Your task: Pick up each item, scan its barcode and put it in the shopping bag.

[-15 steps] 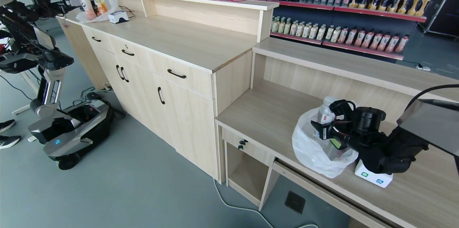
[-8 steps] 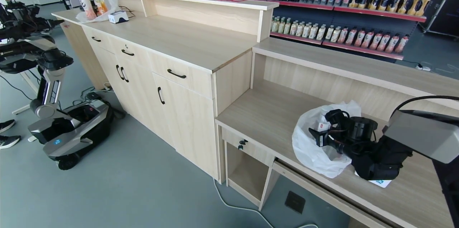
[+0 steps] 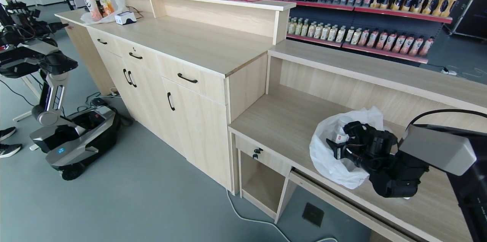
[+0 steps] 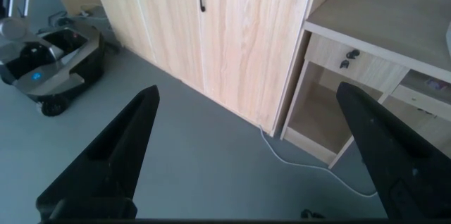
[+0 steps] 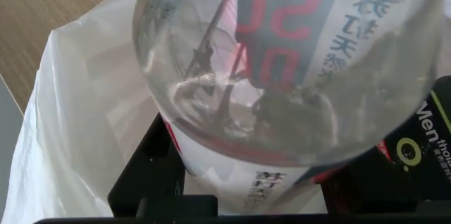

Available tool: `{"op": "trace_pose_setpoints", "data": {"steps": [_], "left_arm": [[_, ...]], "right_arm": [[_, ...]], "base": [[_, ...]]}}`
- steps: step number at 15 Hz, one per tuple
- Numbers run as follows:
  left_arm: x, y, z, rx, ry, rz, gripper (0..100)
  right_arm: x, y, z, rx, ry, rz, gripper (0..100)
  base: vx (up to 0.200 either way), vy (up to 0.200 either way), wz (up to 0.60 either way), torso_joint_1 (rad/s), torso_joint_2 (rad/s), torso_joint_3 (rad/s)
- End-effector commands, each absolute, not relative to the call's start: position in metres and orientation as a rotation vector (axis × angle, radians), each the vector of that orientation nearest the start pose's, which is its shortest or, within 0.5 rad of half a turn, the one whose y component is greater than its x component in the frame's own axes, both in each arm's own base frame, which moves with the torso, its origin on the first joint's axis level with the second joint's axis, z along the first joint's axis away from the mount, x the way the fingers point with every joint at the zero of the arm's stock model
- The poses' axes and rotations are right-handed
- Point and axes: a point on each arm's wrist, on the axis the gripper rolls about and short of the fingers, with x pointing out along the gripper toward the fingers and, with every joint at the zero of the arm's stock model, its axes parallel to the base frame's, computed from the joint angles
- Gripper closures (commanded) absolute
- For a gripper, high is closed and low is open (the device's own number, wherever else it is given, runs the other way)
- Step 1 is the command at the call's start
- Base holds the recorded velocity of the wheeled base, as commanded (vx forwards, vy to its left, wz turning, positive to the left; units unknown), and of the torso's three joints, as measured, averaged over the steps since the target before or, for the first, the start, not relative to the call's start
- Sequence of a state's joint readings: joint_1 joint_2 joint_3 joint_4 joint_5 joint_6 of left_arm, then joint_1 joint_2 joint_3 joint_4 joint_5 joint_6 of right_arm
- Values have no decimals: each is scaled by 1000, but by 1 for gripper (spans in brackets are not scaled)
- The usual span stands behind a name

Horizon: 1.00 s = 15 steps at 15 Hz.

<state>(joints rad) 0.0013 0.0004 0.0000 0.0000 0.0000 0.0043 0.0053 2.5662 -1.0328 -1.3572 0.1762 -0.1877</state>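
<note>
Currently our right gripper (image 3: pixel 342 140) is clenched on the clear, red-and-white-labelled plastic bottle (image 5: pixel 282 76), low inside the thin white plastic shopping bag (image 3: pixel 327 166). We flag a risk: on withdrawal it could snag the limp film and drag the bag off the wooden counter (image 3: pixel 289 120).

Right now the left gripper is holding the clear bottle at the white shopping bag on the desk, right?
No, the right gripper holds the clear bottle at the white shopping bag on the desk; the head view shows it.
</note>
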Motion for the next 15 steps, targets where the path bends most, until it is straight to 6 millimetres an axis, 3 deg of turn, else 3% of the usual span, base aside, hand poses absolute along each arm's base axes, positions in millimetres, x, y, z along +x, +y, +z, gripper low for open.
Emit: {"op": "trace_pose_setpoints", "data": {"steps": [1,5,6,10,15], "left_arm": [[-23,0,75,5,0,2,0],[-23,0,75,5,0,2,0],[-23,0,75,5,0,2,0],[-23,0,75,5,0,2,0],[-23,0,75,5,0,2,0]], "right_arm": [[434,5,-33,-171,175,198,100],[433,5,-34,-170,178,195,100],[433,5,-34,-170,178,195,0],[435,2,-25,-169,148,192,0],[429,-1,57,-166,2,242,0]], "base": [[0,0,0,0,0,0],[0,0,0,0,0,0],[0,0,0,0,0,0],[0,0,0,0,0,0],[0,0,0,0,0,0]]}}
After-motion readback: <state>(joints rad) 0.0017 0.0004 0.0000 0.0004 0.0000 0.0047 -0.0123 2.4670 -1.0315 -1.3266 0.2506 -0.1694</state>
